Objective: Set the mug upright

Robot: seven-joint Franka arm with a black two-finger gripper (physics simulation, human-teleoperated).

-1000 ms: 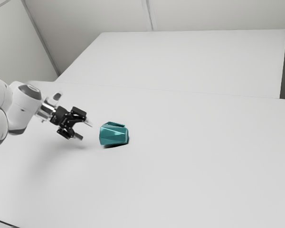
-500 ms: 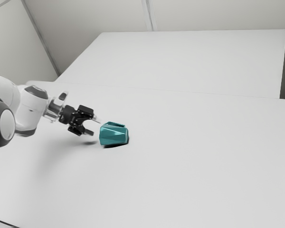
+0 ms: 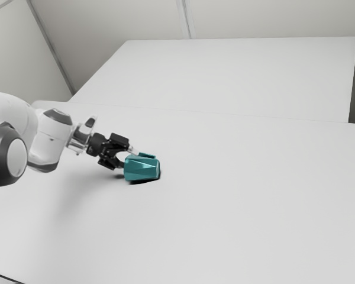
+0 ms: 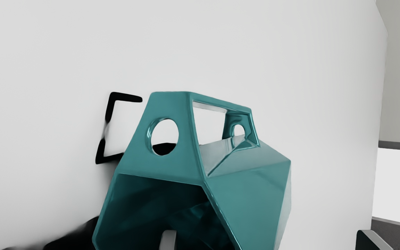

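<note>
Gripper (image 3: 128,159), spread wide and grasping nothing, is right by the teal mug (image 3: 142,169), which lies on its side on the tabletop (image 3: 225,207). One fingertip (image 4: 168,240) is at its mouth, the other (image 4: 369,240) outside.

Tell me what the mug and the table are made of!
The mug looks like glossy glazed ceramic, or maybe metal: its teal faces gleam along the edges. The table might be painted wood or plastic, smooth and matte: plain white, soft shadows, no grain.
</note>
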